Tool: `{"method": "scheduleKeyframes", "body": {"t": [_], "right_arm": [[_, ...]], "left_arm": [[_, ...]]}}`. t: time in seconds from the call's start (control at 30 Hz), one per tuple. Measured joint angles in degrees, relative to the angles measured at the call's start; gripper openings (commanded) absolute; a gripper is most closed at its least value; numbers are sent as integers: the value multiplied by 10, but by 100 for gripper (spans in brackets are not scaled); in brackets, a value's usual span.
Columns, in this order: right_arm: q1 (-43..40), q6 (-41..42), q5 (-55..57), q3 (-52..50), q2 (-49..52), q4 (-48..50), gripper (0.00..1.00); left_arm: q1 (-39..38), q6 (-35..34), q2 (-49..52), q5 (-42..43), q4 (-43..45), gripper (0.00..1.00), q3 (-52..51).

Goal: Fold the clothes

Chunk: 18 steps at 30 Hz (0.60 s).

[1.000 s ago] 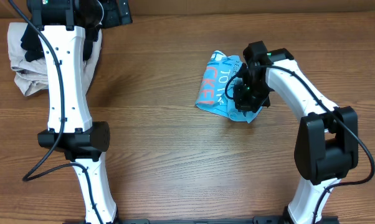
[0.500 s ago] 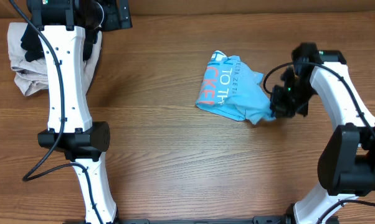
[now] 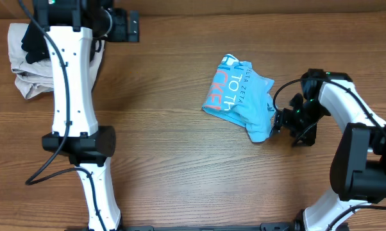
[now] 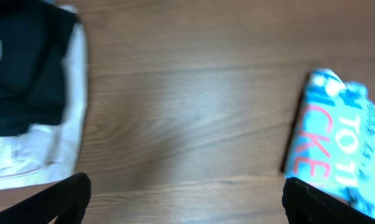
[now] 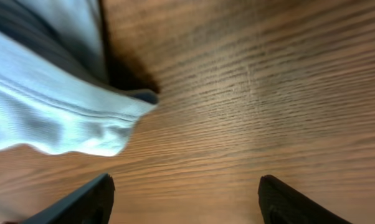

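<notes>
The clothes, a light blue T-shirt (image 3: 241,96) with white and orange lettering, lie crumpled right of the table's middle. One lower corner is drawn out toward the right. My right gripper (image 3: 290,123) sits low over the wood just right of that corner, open, with nothing between its fingers. In the right wrist view the pale blue hem (image 5: 50,106) lies at the upper left, apart from my right gripper (image 5: 187,199). My left gripper (image 3: 130,27) hangs at the far left, open and empty. Its wrist view has the shirt (image 4: 337,149) at the right edge, with my left gripper (image 4: 187,202) over bare wood.
A beige garment (image 3: 23,74) with a black garment (image 3: 31,42) on it is heaped at the far left corner. Both show in the left wrist view, black garment (image 4: 25,68) over pale cloth (image 4: 50,149). The left arm's white links (image 3: 71,90) stretch along the table's left side.
My right gripper dragged the shirt's corner rightward, then let go and opened; it now sits just beyond the cloth. The left gripper shifted slightly back toward its base.
</notes>
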Motion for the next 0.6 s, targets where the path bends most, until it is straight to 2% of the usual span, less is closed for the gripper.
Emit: {"method": "scheduleKeyframes", "body": {"t": [0.13,0.37,0.6], "right_arm": [[-8,1,-4,66,0,-22,79],[-28,3,-24,191,0,-22,86],[-70,10,-32,206,0,-21,87]], "left_arm": [[-40,38,18,34,-14,100,0],[-159,89,108,62,-9,100,0],[-259,129,218,68,31,100,-3]]}}
